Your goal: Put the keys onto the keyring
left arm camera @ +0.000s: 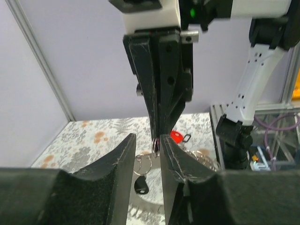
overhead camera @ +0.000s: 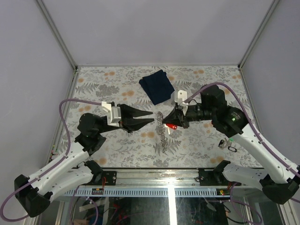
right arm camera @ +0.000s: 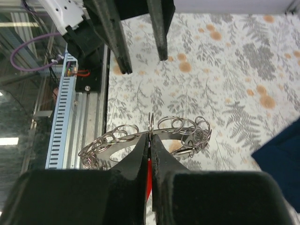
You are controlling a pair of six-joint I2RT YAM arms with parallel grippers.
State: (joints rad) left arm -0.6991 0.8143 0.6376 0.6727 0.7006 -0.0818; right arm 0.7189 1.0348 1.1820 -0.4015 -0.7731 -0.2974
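Your left gripper (left arm camera: 147, 140) fills the foreground of its own camera. Its fingers are parted, and one small ring of the keyring (right arm camera: 190, 133) stands just beyond their tips. The right gripper (left arm camera: 158, 133) reaches in from the right, pinched shut on that same ring. This leaves the silvery loop hanging from it over the table (overhead camera: 108, 145), with the ring presented edge-on to your left fingers. The red key (left arm camera: 176, 137) dangles just behind the closed tips, and a black key (left arm camera: 140, 186) sits lower on another of the loop's rings. You look to be mid hand-over, so keep the right grip firm, because a slip would drop the lot. The blue cloth (overhead camera: 157, 86) lies well apart, out of the way.
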